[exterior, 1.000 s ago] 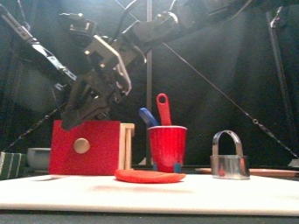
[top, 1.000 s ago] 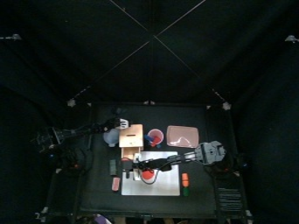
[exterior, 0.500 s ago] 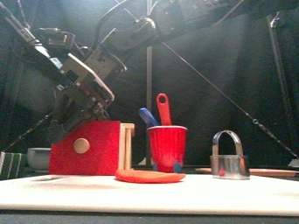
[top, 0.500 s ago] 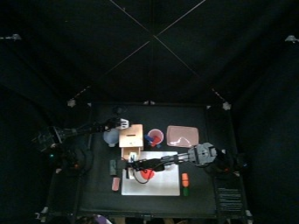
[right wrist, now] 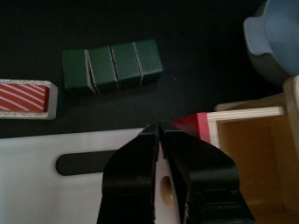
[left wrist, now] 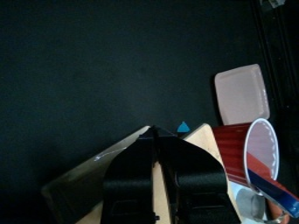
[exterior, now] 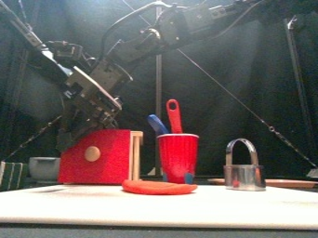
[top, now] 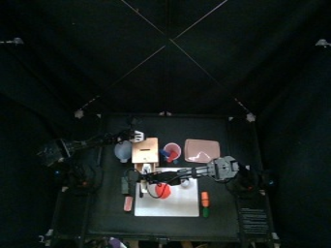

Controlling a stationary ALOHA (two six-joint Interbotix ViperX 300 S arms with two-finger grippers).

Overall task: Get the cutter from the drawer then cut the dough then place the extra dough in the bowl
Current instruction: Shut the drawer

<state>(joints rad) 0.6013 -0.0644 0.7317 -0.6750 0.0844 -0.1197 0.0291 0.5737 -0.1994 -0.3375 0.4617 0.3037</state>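
Note:
The red dough disc point(exterior: 159, 187) lies on the white cutting board point(exterior: 248, 210), with the metal cutter point(exterior: 244, 167) standing to its right. Behind them is the wooden box point(exterior: 136, 156) with its red drawer front point(exterior: 95, 156). In the right wrist view the drawer point(right wrist: 251, 144) is pulled out and shows a bare wooden inside. My right gripper point(right wrist: 153, 129) is shut and empty, reaching across the board point(top: 142, 178) to just before the drawer front. My left gripper point(left wrist: 156, 133), also shut and empty, hangs over the box. The blue-grey bowl point(right wrist: 275, 35) sits left of the box.
A red cup point(exterior: 177, 156) with a blue knife point(exterior: 156, 123) and a red knife point(exterior: 173, 113) stands right of the box. The pink tray point(top: 203, 150) is at the back right. A dark green sushi roll point(right wrist: 111, 66) and a striped red toy point(right wrist: 26, 98) lie left of the board.
In the front view the gripper above the drawer has drifted left. In the top view the right arm has reached a little further left.

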